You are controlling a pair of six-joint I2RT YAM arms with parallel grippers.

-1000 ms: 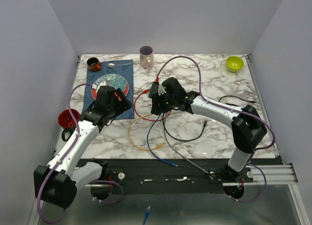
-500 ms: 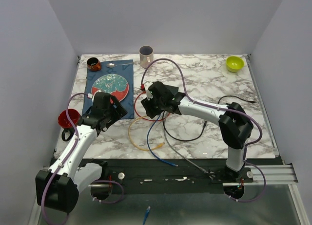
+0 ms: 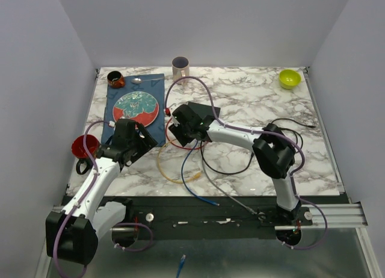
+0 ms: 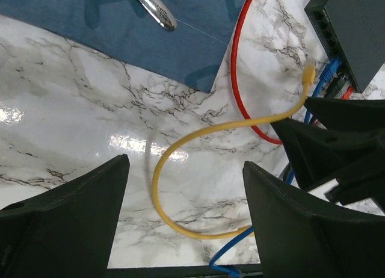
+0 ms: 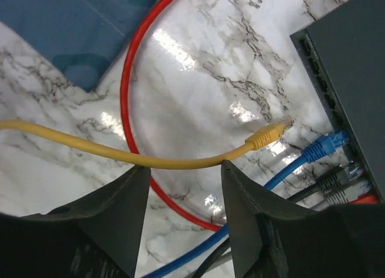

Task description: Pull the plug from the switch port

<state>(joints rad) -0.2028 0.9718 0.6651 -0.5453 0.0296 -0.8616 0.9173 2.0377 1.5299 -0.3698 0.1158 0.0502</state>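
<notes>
The switch (image 5: 352, 67) is a flat black box near the middle of the table, just right of the blue mat (image 5: 72, 31). A yellow plug (image 5: 272, 132) lies loose on the table just beside the ports, so it looks pulled out. A blue plug (image 5: 325, 144) and a grey plug (image 5: 334, 179) sit in ports.

The right gripper (image 5: 183, 215) hangs over the yellow cable (image 5: 90, 147) with its fingers apart and nothing in them. The left gripper (image 4: 183, 194) is wide apart too, and empty.

I think the plugs are small, hard and smooth, and the cables soft and bendy. Best to pinch the hard plug, not the cable. The switch looks light and may slide, so it may need holding down.
</notes>
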